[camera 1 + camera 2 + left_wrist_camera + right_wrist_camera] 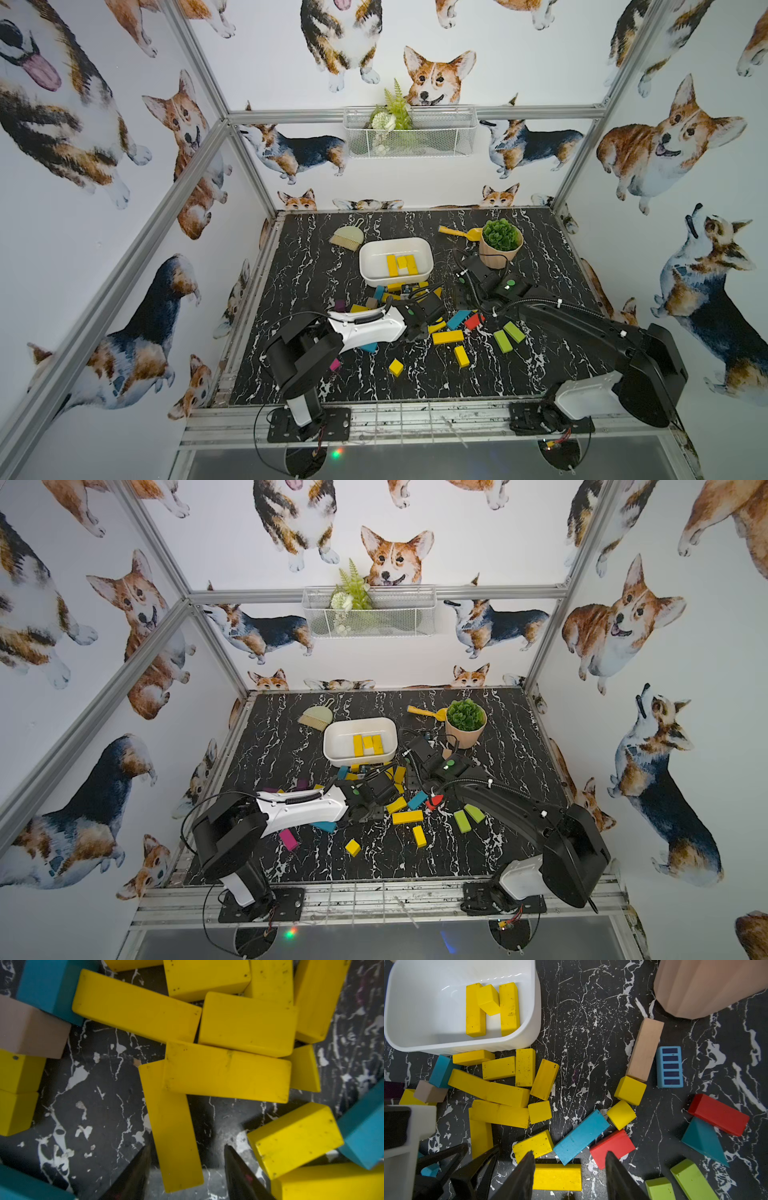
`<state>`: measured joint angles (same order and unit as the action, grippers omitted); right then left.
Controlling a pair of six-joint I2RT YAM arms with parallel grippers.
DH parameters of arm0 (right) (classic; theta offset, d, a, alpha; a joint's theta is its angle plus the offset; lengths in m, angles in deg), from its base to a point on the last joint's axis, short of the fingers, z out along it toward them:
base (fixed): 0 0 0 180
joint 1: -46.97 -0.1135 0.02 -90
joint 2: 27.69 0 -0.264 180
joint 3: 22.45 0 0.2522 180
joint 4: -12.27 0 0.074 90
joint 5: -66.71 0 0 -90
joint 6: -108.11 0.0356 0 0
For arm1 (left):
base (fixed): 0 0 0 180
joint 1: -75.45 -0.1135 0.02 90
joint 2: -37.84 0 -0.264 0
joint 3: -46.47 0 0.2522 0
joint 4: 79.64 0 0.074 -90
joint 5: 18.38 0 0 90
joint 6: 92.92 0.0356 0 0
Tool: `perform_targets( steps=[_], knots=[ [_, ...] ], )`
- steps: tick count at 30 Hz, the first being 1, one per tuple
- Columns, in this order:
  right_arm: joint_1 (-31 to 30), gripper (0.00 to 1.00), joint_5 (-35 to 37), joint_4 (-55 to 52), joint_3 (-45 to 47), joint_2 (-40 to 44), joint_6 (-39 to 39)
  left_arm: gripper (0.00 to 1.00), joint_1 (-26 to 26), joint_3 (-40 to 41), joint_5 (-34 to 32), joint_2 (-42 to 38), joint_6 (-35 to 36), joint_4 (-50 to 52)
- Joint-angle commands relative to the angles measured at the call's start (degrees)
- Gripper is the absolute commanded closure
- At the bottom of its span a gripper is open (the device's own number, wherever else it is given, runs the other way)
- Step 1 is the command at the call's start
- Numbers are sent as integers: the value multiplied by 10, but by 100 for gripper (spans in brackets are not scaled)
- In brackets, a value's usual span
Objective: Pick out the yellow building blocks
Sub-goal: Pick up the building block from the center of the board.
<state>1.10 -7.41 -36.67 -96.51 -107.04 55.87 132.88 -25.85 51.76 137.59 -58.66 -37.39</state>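
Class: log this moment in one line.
left gripper open astride yellow bar | right gripper open, empty | white tub: three yellow blocks | other yellow blocks on table

Black arms (582,328) with white shells (365,330), black cables (536,301), green dots (510,283), bolted base plates (332,424).

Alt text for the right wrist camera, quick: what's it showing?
Open right end effector hovers over a yellow bar on the black marble table. A white tub holds three yellow blocks; more yellow blocks lie loose beside it among blue, red and green blocks.
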Motion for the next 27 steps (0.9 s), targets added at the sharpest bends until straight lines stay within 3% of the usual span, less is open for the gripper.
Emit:
perform_targets(
  steps=[1, 8, 19, 27],
  knots=[
    [-1, 44, 15, -12, 3, 2, 15, 41, -6, 0, -20, 14, -18, 3],
    [-1, 45, 18, -18, 5, 4, 18, 53, -20, 11, -18, 23, -13, -14],
    [-1, 46, 18, -19, 0, 3, 19, 80, -30, 23, -49, 5, -6, 4],
    [-1, 46, 17, -18, -2, 1, 17, 85, -30, 20, -121, -88, -19, 76]
  ],
)
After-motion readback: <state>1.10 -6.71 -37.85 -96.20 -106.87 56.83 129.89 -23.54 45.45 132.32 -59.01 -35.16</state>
